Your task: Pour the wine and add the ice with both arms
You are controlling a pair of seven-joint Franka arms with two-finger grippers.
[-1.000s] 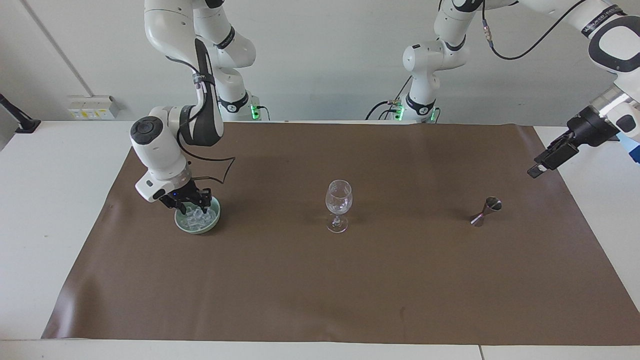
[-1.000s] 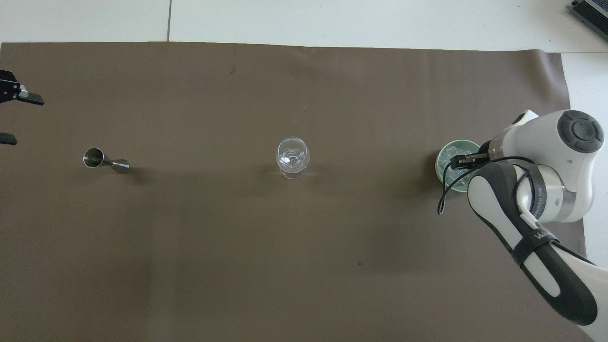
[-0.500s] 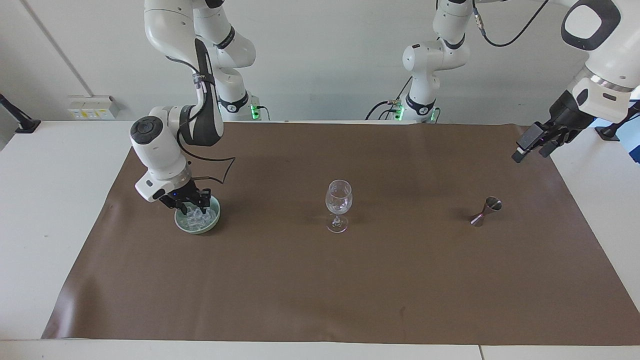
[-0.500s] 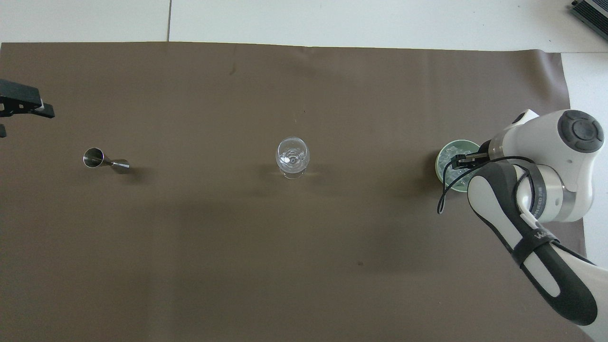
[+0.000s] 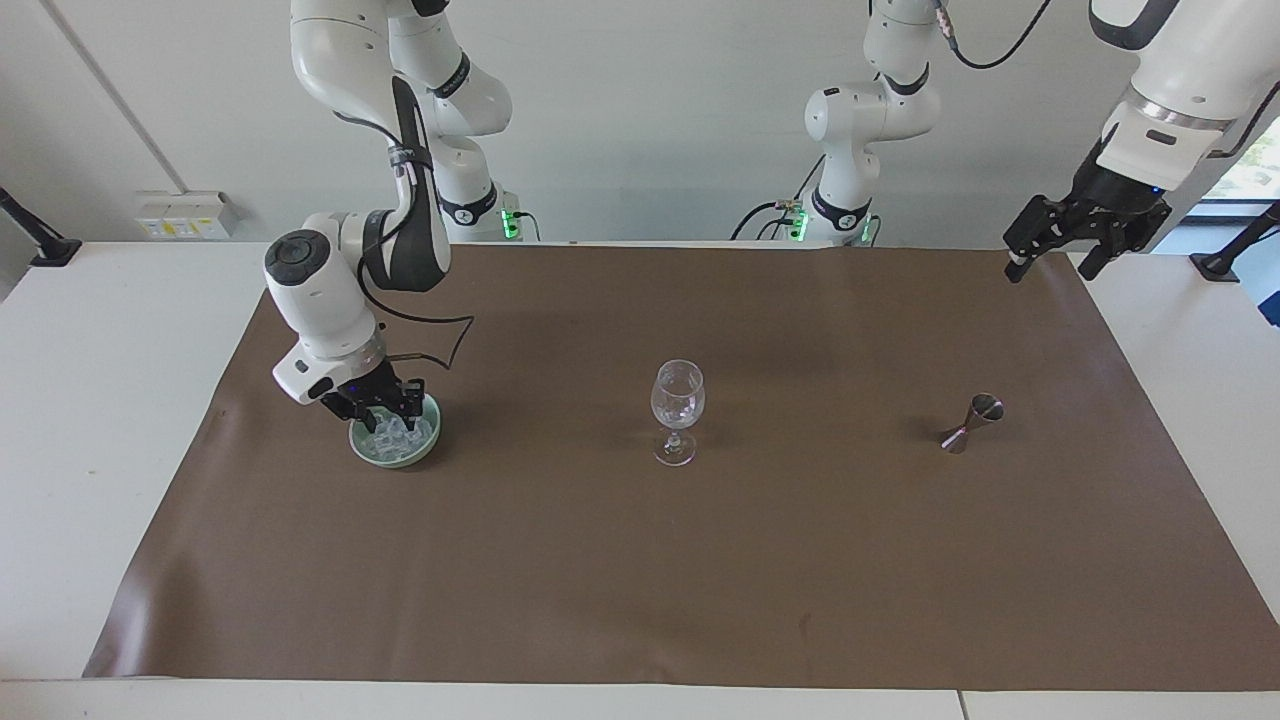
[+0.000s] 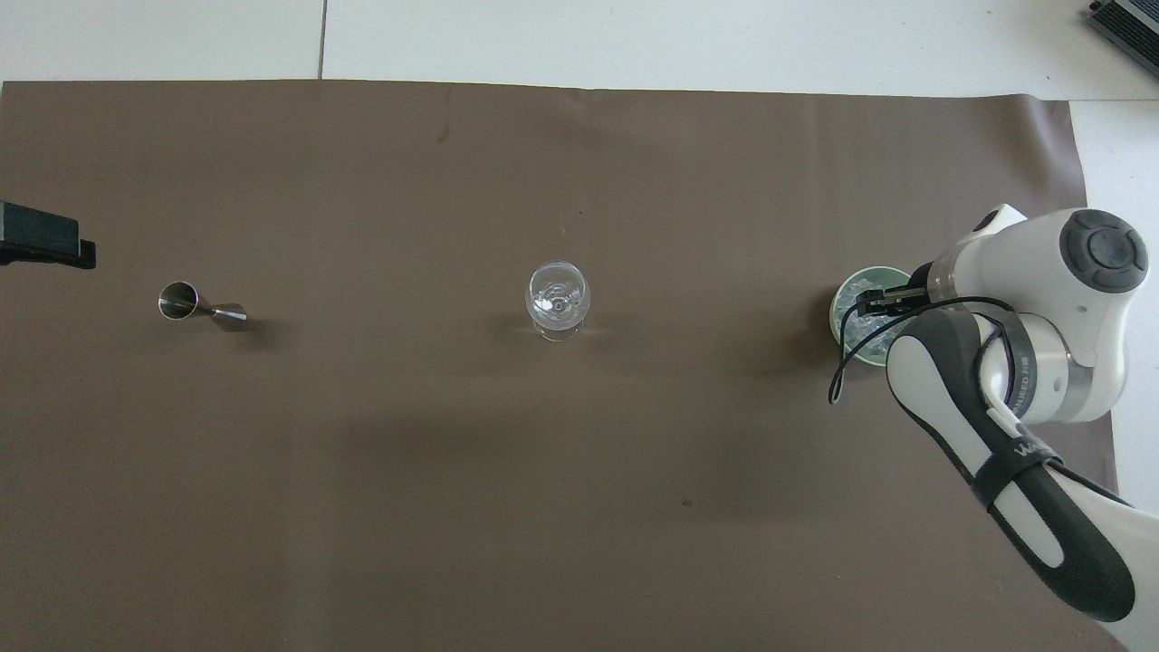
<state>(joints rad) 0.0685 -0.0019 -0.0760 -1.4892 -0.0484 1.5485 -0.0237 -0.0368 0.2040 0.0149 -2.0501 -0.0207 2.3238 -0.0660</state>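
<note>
- The right gripper point(image 5: 385, 412) sits low in the green bowl point(image 5: 400, 455) at mid-left of the facing view, fingers partly closed among the ice point(image 5: 395, 432) (whether a cube is gripped cannot be told).
- The left gripper point(image 5: 1052, 262), upper right, hangs spread wide and empty over the mat's corner.
- The wine glass point(image 5: 677, 408) stands centre, jigger point(image 5: 970, 421) toward the right.

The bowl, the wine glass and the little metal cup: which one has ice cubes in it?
The green bowl, toward the right arm's end of the table, holds the ice. The wine glass stands mid-mat; the metal cup stands upright.
</note>
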